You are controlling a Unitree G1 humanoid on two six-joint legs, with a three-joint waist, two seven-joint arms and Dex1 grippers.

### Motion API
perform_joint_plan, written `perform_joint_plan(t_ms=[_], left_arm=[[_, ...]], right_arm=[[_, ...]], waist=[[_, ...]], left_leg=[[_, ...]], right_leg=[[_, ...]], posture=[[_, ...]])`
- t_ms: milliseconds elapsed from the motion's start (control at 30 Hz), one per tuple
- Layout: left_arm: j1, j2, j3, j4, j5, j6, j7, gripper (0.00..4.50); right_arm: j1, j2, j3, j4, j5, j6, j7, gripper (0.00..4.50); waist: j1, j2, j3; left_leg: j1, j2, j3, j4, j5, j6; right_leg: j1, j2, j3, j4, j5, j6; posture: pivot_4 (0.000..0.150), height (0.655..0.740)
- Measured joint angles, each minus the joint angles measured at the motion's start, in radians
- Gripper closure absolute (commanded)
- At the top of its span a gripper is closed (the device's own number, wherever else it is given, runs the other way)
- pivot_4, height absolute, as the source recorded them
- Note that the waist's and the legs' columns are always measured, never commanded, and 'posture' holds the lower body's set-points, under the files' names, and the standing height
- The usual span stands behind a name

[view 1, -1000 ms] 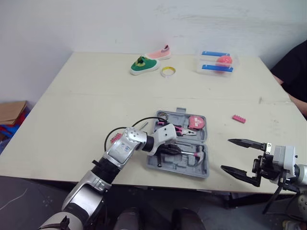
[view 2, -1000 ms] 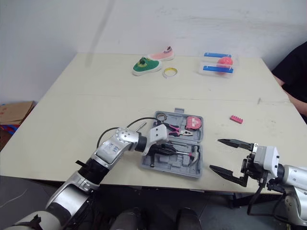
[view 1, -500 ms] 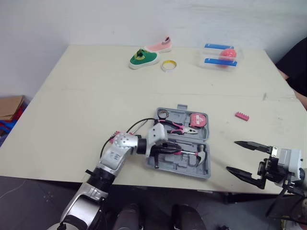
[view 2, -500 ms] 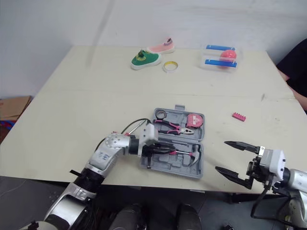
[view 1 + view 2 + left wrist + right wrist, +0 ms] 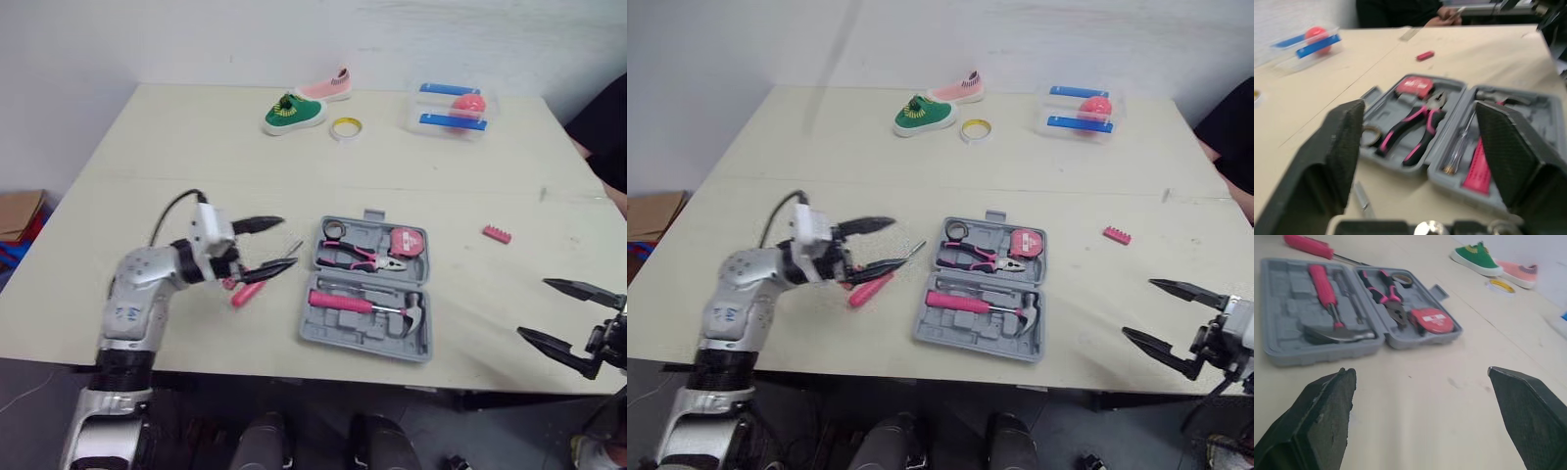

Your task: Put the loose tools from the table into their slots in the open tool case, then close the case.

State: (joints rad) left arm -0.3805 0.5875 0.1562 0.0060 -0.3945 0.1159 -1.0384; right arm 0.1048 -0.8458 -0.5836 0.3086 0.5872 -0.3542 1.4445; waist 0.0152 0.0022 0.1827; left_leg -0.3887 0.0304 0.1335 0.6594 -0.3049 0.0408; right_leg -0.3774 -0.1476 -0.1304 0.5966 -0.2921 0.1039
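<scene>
1. We are looking at the grey plastic tool case point(image 5: 325, 328), which is lying open near the front edge of the cream tabletop point(image 5: 176, 166).
2. We are finding a pink-handled hammer point(image 5: 353, 304) sitting in the case's near half, with pink-and-black pliers point(image 5: 355, 257) and a pink tape measure point(image 5: 407, 243) sitting in its far half.
3. We are noting a loose pink-handled screwdriver point(image 5: 245, 294) lying on the tabletop just left of the case.
4. We are seeing the left pincer point(image 5: 284, 243) with its fingers spread wide, close by the screwdriver and gripping nothing; whether a finger is touching it we cannot tell.
5. We are seeing the right pincer point(image 5: 534, 308) hanging agape and empty at the tabletop's front right, apart from the case.
</scene>
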Motion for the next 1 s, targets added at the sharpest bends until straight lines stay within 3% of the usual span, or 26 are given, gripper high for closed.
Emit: perform_joint_plan(t_ms=[67,367,567,733,1000], left_arm=[[0.113,0.081,0.115,0.002,-0.013,0.001,0.001,0.01],[0.476,0.192,0.556,0.134,-0.068,-0.024,0.065,0.01],[0.614,0.172,0.617,0.209,-0.055,-0.082,0.075,0.01],[0.596,0.171,0.59,0.165,-0.059,-0.083,0.089,0.01],[0.468,0.174,0.403,-0.012,-0.065,0.06,0.162,0.01]], right_arm=[[-0.017,-0.032,-0.028,0.103,-0.007,-0.031,0.015,0.0],[-0.09,-0.102,-0.09,0.494,-0.061,-0.185,0.004,0.0],[-0.133,-0.102,-0.087,0.617,-0.084,-0.239,0.003,0.0],[-0.192,-0.059,-0.03,0.516,-0.067,-0.199,0.037,0.0],[-0.19,0.078,0.09,0.088,0.003,-0.005,-0.025,0.0]], waist=[[-0.007,0.001,0.001],[-0.022,-0.001,0.004],[-0.019,0.0,0.004],[-0.023,0.0,0.004],[-0.02,0.001,0.004]], left_leg=[[0.0,0.0,0.0,-0.003,0.003,-0.004],[0.001,0.0,0.006,-0.011,0.002,-0.007],[0.001,0.0,0.009,-0.011,-0.001,-0.003],[0.0,0.001,0.012,-0.013,0.001,-0.006],[-0.001,0.001,0.015,-0.013,0.004,-0.012]], right_leg=[[-0.001,0.0,0.0,-0.001,0.0,-0.001],[-0.005,-0.001,0.001,-0.006,-0.001,-0.001],[-0.014,-0.002,0.01,-0.005,0.001,-0.002],[-0.015,-0.001,0.013,-0.002,0.001,-0.004],[-0.017,0.0,0.014,0.001,0.001,-0.004]], posture=[[0.15,0.74],[0.15,0.74],[0.15,0.74],[0.15,0.74],[0.15,0.74]])
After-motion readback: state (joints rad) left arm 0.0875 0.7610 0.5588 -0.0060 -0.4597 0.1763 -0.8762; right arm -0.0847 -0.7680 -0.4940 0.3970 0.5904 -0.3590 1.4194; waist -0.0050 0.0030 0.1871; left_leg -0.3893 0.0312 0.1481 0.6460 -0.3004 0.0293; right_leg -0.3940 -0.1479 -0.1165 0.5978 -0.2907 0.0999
